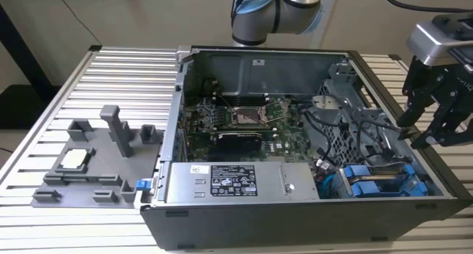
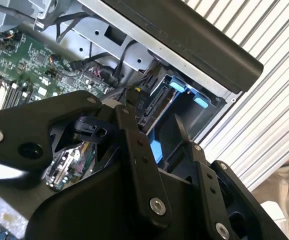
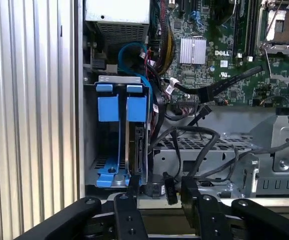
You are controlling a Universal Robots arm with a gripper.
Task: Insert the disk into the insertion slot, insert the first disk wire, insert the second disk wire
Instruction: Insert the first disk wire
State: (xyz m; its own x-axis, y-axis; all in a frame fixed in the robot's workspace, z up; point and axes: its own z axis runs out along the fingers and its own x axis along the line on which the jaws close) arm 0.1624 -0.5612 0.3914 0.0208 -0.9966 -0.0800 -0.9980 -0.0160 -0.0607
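While near insertion slot (image 3: 109,150), hand (image 1: 422,131) downturned.

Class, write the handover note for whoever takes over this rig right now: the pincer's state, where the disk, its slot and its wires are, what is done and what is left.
Pincer: open, holding nothing, hovering at the drive cage inside the open computer case.
Disk: in its blue carrier, seated in the insertion slot, beside a second blue carrier that looks empty.
Wires: a black wire connector sits between the fingers, near the disk's end. Contact cannot be judged.
Done: disk inserted.
Left: both disk wires appear unplugged, though the disk's end is partly hidden.
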